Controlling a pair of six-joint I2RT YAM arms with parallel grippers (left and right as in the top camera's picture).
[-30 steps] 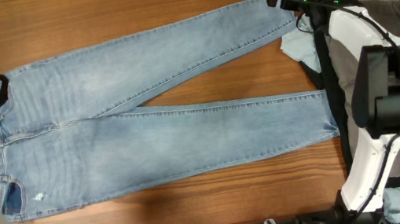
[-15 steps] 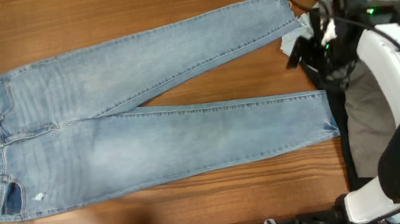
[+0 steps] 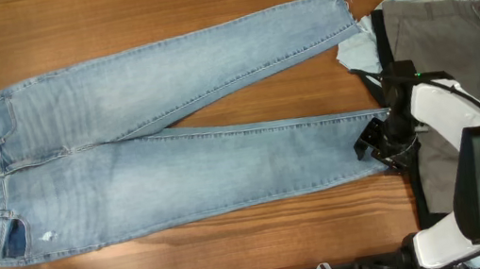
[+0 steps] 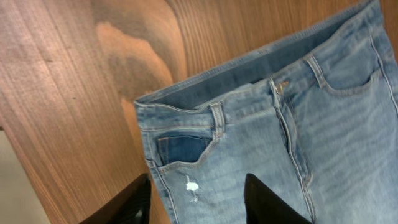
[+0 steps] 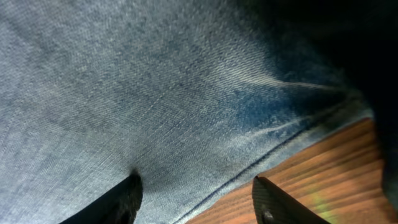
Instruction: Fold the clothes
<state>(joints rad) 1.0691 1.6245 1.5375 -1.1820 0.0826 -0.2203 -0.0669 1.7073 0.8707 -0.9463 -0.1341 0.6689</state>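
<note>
Light blue jeans (image 3: 176, 153) lie spread flat on the wooden table, waist at the left and both legs running right. My right gripper (image 3: 375, 145) is at the hem end of the near leg. In the right wrist view it (image 5: 196, 202) is open, one finger on the denim (image 5: 155, 81) and the other over bare wood. My left gripper (image 4: 199, 205) is open and empty, hovering over the near waist corner of the jeans (image 4: 280, 137), just below the front pocket (image 4: 183, 149). The overhead view shows only part of the left arm at the bottom left.
A pile of other clothes sits at the right: a grey garment (image 3: 462, 25), a pale blue cloth (image 3: 354, 55) and dark fabric under the right arm. The table's left edge (image 4: 12, 180) shows in the left wrist view.
The right gripper moved from the far leg's hem down to the near leg's hem. The left arm drew back from the waistband toward the near left corner. The jeans have not moved.
</note>
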